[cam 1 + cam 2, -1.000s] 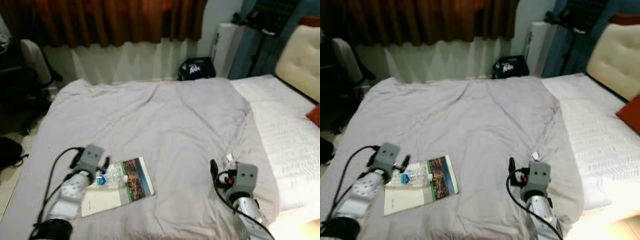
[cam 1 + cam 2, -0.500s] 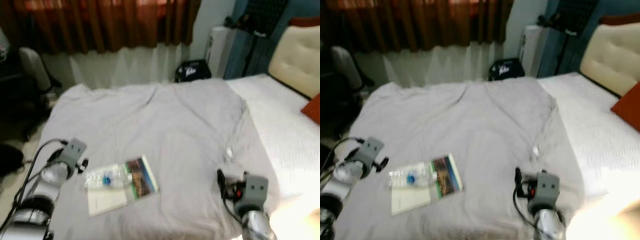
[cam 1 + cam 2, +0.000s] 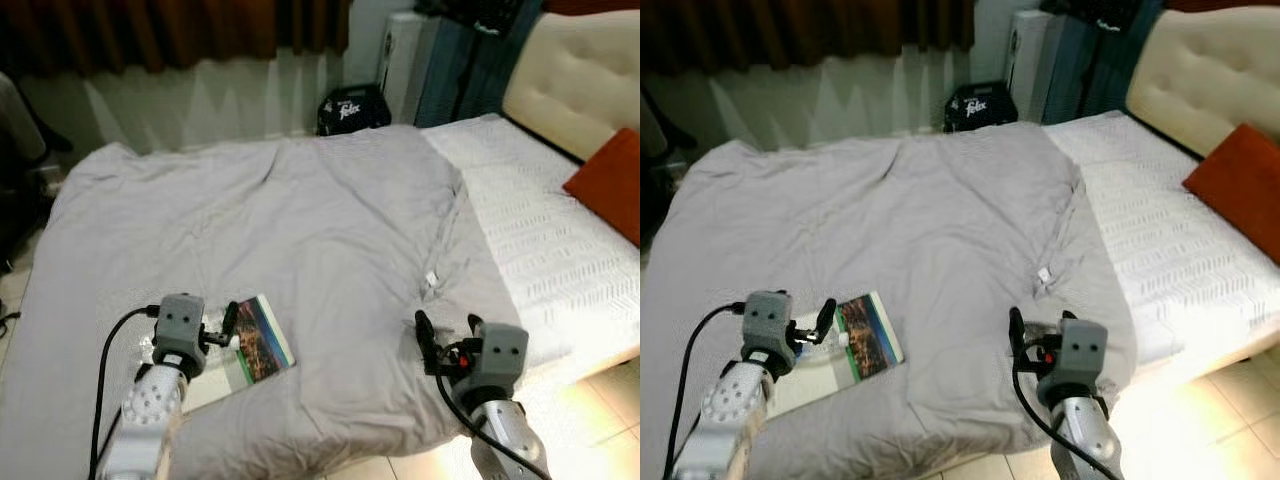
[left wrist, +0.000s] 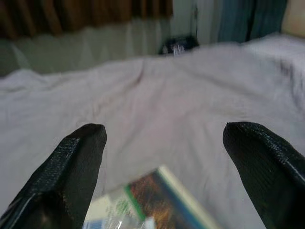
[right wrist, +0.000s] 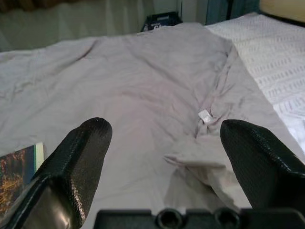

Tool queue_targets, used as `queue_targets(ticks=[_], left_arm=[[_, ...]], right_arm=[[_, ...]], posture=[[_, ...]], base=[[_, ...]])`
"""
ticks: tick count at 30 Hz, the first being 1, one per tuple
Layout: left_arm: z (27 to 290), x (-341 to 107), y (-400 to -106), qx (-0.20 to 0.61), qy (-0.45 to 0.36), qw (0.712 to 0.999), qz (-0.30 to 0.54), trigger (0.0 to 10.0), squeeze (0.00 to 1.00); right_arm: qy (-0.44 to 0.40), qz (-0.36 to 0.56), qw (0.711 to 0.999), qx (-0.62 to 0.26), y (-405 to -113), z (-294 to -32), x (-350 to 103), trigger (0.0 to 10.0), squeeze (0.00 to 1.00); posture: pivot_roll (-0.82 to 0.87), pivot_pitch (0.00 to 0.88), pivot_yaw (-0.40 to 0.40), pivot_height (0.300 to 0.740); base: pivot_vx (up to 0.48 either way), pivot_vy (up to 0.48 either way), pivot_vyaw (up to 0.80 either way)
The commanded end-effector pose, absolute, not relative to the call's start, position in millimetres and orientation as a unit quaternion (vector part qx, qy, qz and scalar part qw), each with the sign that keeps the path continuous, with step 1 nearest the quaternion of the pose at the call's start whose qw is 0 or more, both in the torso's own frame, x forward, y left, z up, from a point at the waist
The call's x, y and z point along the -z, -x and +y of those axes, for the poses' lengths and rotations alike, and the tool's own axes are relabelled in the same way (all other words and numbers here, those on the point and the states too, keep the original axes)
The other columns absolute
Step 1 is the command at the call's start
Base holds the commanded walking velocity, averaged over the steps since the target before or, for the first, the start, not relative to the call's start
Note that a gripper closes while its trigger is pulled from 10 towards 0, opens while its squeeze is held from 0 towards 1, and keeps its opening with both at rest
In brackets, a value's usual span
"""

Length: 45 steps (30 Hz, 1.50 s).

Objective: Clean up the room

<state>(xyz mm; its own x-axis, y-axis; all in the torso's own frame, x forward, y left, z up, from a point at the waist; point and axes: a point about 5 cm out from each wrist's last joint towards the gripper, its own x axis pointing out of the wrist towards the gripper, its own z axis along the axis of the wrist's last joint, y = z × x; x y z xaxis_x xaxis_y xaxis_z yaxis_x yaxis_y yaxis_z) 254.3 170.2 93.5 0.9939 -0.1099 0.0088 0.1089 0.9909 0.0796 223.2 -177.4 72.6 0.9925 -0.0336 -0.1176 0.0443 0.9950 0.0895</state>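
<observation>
1. Book (image 3: 262,338) with a colourful cover lies on the grey duvet (image 3: 300,230), near the foot edge of the bed on the robot's left side; its white pages spread toward the left arm.
2. A clear plastic bottle (image 3: 822,345) lies on the book, partly hidden behind the left gripper, so only its cap end and a bit of its blue label can be made out.
3. The left gripper (image 4: 167,157) hovers just over the near end of the book and bottle, its two black fingers (image 4: 78,162) spread wide apart with nothing between them.
4. The right gripper (image 5: 167,157) hangs over the duvet's lower right corner, well apart from the book, fingers likewise spread and empty.
5. A small white tag (image 5: 206,116) sits on a fold of the duvet ahead of the right gripper.
6. Beyond the duvet, a white sheet (image 3: 540,240) covers the mattress, with an orange-red cushion (image 3: 610,190) by the cream padded headboard (image 3: 570,90).
7. A black bag (image 3: 350,105) stands on the floor past the bed, below the dark curtains (image 3: 170,30).
</observation>
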Motion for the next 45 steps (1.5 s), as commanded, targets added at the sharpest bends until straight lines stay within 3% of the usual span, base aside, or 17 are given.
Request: queue_targets(ticks=[1, 7, 18, 28, 45], left_arm=[[162.3, -108.1, -252.2, 0.054, -0.040, 0.997, -0.034, 10.0, 0.00], [175.8, -93.8, -249.3, 0.012, -0.042, 0.999, 0.012, 10.0, 0.00], [171.1, -93.4, -260.7, 0.009, -0.048, 0.998, 0.036, 10.0, 0.00], [164.5, -90.0, -263.7, 0.019, -0.033, 0.998, 0.050, 10.0, 0.00], [162.9, -88.5, -273.4, 0.034, -0.024, 0.998, 0.055, 10.0, 0.00]], right_arm=[[-0.041, 0.057, 0.997, 0.025, -222.5, -182.4, -72.5, 10.0, 0.00], [-0.047, 0.052, 0.997, 0.024, -234.6, -185.5, -73.8, 10.0, 0.00], [-0.051, 0.046, 0.998, -0.004, -253.0, -174.9, -75.2, 10.0, 0.00], [-0.046, 0.063, 0.997, -0.025, -256.6, -170.6, -69.3, 10.0, 0.00], [-0.046, 0.066, 0.996, -0.028, -253.6, -169.0, -65.9, 10.0, 0.00]], posture=[[-0.03, 0.008, -0.031, 0.740], [-0.01, 0.000, -0.042, 0.740], [-0.01, 0.000, -0.038, 0.740], [-0.01, 0.000, -0.034, 0.740], [-0.02, 0.000, -0.027, 0.740]], base=[[0.000, 0.000, 0.00], [0.000, 0.000, 0.00], [0.000, 0.000, 0.00], [0.000, 0.000, 0.70], [0.000, 0.348, 0.00]])
